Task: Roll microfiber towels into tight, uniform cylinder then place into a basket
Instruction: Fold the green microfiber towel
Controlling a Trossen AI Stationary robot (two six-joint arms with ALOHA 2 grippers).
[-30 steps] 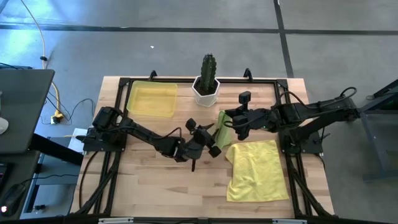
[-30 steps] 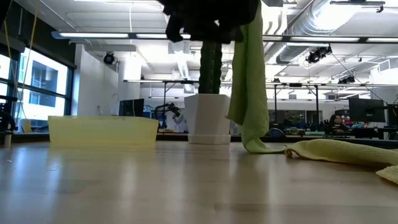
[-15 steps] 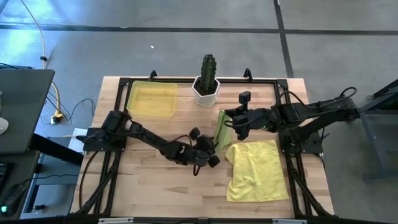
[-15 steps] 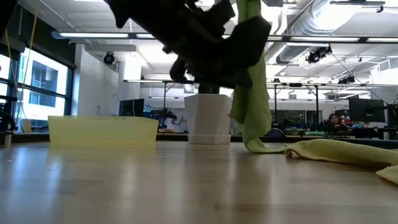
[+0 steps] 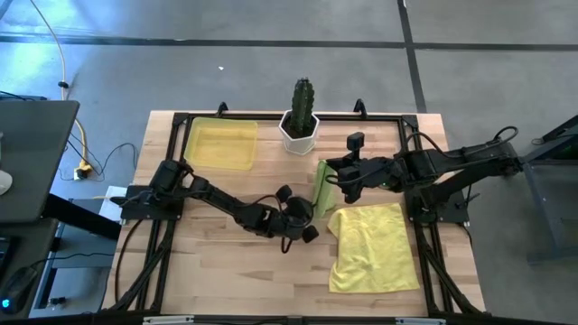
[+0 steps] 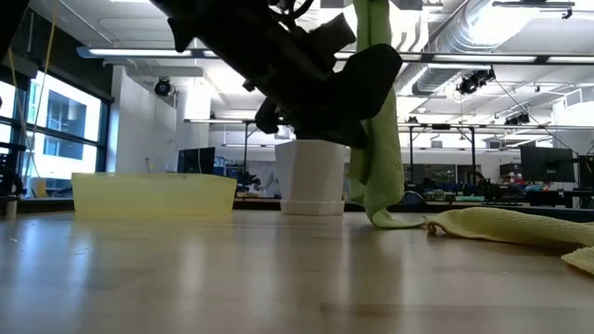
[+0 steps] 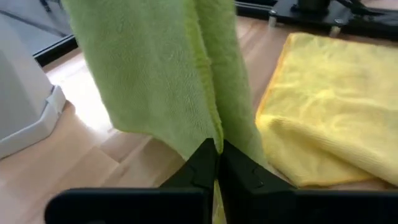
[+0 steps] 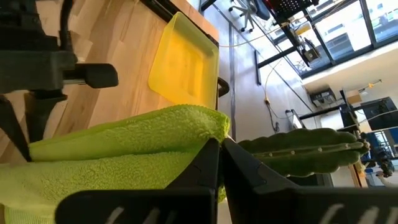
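Observation:
The lime green microfiber towel (image 5: 322,191) hangs upright near the table's middle, with its lower end (image 6: 392,221) trailing on the wood. My right gripper (image 5: 328,174) is shut on its top. My left gripper (image 5: 312,208) reaches in from the left and is shut on the hanging part. The pale yellow towel (image 5: 370,246) lies spread flat at the near right, and a far corner of it (image 7: 329,118) sits beside the green one. The yellow basket (image 5: 220,144) stands at the far left with nothing in it. My left gripper pinches a vertical edge or fold of the green towel's hanging part (image 7: 214,132) between its two fingertips. The fingers come roughly level from the table's left. I cannot tell how many layers they hold. The cloth hangs straight above them. My right gripper pinches the green towel's top edge (image 8: 208,124) between its two shut fingers, coming from the table's right. The towel hangs below the fingers in loose folds. Only its bottom end rests on the table.
A white pot with a green cactus (image 5: 300,125) stands at the far edge, just behind the hanging towel and to the right of the basket. A black frame (image 5: 181,122) runs around the tabletop. Bare wood lies at the near left (image 5: 226,271).
My left gripper has come down against the hanging green towel. It has taken hold of the towel's hanging part. My right gripper has kept the towel's top where it was.

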